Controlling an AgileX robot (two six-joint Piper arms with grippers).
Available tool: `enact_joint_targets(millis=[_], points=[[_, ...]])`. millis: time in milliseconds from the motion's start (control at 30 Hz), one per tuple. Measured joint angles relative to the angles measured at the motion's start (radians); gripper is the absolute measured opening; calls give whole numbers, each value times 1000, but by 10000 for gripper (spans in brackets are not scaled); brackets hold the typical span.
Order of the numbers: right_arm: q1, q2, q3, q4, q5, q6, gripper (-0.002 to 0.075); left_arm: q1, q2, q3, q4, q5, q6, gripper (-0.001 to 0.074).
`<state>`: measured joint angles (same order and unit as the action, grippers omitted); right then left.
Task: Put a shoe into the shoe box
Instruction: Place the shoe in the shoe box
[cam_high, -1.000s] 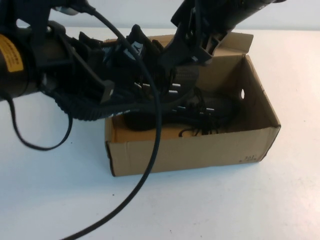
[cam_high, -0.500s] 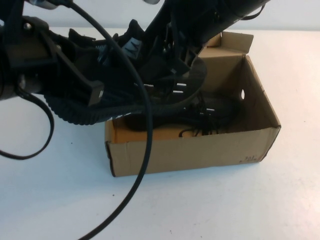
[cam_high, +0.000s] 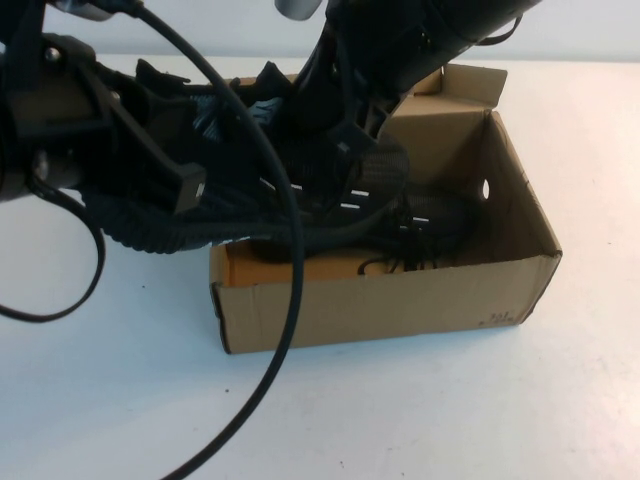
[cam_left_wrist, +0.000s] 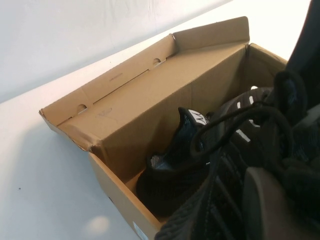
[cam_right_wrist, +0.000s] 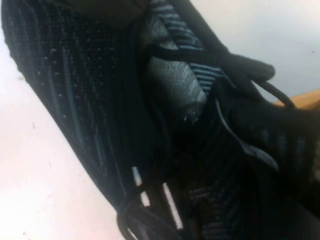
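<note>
A black knit shoe (cam_high: 375, 178) with white dashes hangs tilted over the left half of the brown cardboard shoe box (cam_high: 380, 300). Its heel end sticks out past the box's left wall and its toe points down into the box. My left gripper (cam_high: 186, 190) is shut on the heel end of the shoe (cam_left_wrist: 220, 200). My right gripper (cam_high: 350, 140) comes down from above and is shut on the shoe's laced upper (cam_right_wrist: 75, 75). An identical shoe (cam_high: 440, 220) lies on the floor of the box (cam_left_wrist: 150, 100).
A black cable (cam_high: 290, 300) from the left arm hangs in front of the box's near wall and trails across the white table (cam_high: 500, 410). The box's lid flap (cam_high: 470, 85) stands open at the back.
The held shoe hangs at about the same height, its toe still dipping into the box. My right gripper came down onto the shoe's upper and closed from wide open. The left grip is unchanged.
</note>
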<state>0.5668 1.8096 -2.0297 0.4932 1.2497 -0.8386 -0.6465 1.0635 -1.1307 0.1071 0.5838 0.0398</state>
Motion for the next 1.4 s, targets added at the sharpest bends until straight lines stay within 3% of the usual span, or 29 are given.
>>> enact_joint_targets(millis=[133, 233, 333, 500, 600, 767, 933, 1200, 1400], points=[[0, 0, 0, -1, 0, 14, 35, 0, 0, 0, 0, 0, 0, 20], [0, 0, 0, -1, 0, 35, 71, 0, 0, 0, 0, 0, 0, 20], [0, 0, 0, 1, 0, 93, 175, 0, 0, 0, 0, 0, 0, 20], [0, -2, 0, 3, 0, 344, 431, 0, 0, 0, 0, -2, -12, 20], [2, -3, 0, -45, 0, 531, 511, 0, 0, 0, 0, -2, -56, 20], [2, -3, 0, -118, 4, 715, 533, 0, 0, 0, 8, -2, -119, 20], [2, -9, 0, -87, 4, 736, 531, 0, 0, 0, 39, -2, -132, 20], [2, -17, 0, -65, 4, 456, 491, 0, 0, 0, 44, -2, -132, 20], [2, -17, 0, -66, 4, 294, 516, 0, 0, 0, 44, -2, -132, 20]])
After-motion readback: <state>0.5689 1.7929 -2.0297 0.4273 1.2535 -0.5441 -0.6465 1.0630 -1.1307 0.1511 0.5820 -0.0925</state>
